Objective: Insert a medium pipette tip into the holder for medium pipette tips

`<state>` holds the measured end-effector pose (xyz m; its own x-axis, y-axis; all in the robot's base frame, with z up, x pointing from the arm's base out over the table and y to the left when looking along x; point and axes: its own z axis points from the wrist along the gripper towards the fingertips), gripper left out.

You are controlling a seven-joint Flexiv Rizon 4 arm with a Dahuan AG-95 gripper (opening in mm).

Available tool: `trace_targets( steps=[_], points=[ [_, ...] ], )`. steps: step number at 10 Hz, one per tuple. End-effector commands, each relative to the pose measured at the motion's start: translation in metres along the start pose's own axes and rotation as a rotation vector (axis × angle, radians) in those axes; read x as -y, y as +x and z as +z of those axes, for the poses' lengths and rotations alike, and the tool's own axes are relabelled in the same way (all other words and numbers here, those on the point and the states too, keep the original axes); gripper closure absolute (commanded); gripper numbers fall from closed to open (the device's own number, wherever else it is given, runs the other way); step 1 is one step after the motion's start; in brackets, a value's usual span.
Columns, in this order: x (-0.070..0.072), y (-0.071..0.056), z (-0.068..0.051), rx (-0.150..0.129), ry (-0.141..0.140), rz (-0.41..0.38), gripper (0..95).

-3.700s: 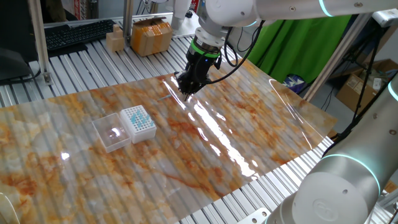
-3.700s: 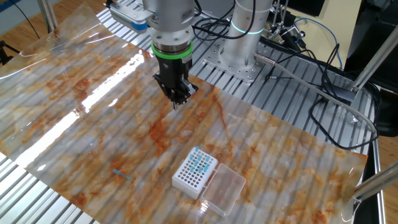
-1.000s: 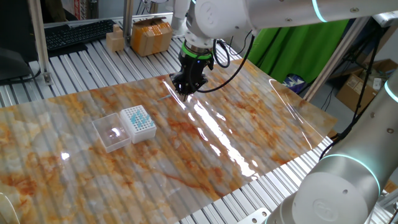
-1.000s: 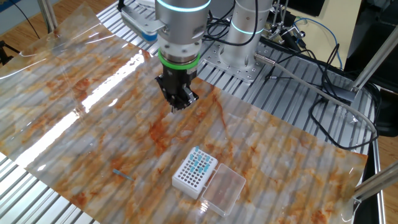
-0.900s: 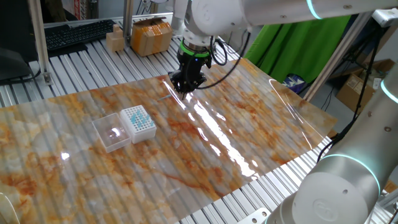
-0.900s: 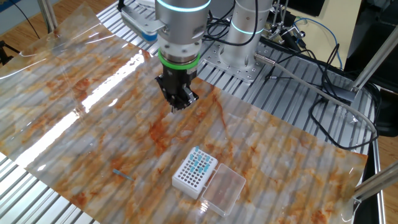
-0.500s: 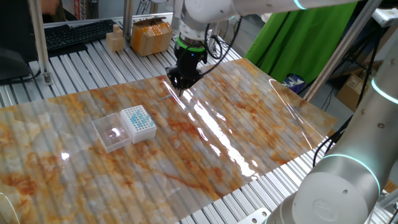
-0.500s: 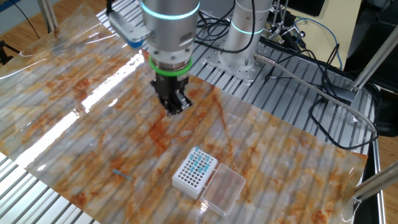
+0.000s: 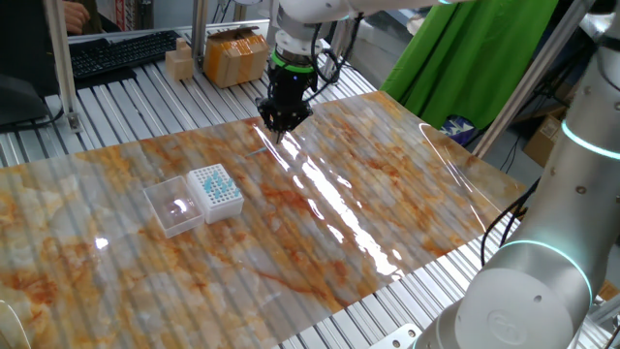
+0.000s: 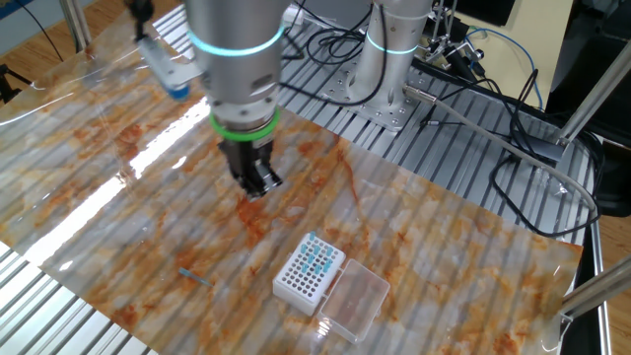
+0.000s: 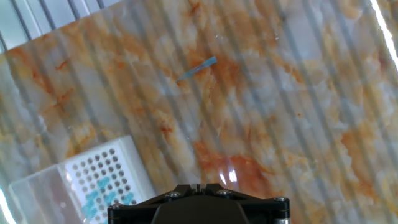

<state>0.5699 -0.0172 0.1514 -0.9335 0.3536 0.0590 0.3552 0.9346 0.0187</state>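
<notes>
Pipette work starts at the medium pipette tip point(image 11: 196, 70), and you can see it lying flat and loose on the marbled sheet point(image 10: 414, 237), a thin pale sliver with a blue end, well apart from the holder for medium pipette tips point(image 10: 309, 273); in the other fixed view it shows near the sheet's near edge point(image 10: 193, 277). Lying on its side like that, it will need to be lifted and stood narrow end down before it can drop into a hole. Your holder sits with its clear lid point(image 10: 354, 300) swung open beside it, which leaves the dotted grid bare from above; some holes at one end already look filled with teal. Your gripper point(image 10: 254, 184) hangs pointing down over the sheet, between the arm's base and the tip, its jaws closed with nothing in them. I judge you are on the approach, so the jaws must part before you come down over the tip.
</notes>
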Motion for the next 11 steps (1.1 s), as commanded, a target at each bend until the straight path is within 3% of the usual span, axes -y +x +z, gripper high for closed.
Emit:
trace_targets(
  steps=[1, 4, 8, 11],
  points=[
    [0.002, -0.006, 0.003, 0.003, -0.003, -0.003, 95.0],
    [0.009, -0.02, 0.01, 0.008, -0.007, -0.03, 95.0],
    [0.009, -0.041, 0.026, 0.011, -0.022, -0.06, 95.0],
    [0.009, -0.05, 0.035, 0.01, -0.025, -0.083, 95.0]
  ],
)
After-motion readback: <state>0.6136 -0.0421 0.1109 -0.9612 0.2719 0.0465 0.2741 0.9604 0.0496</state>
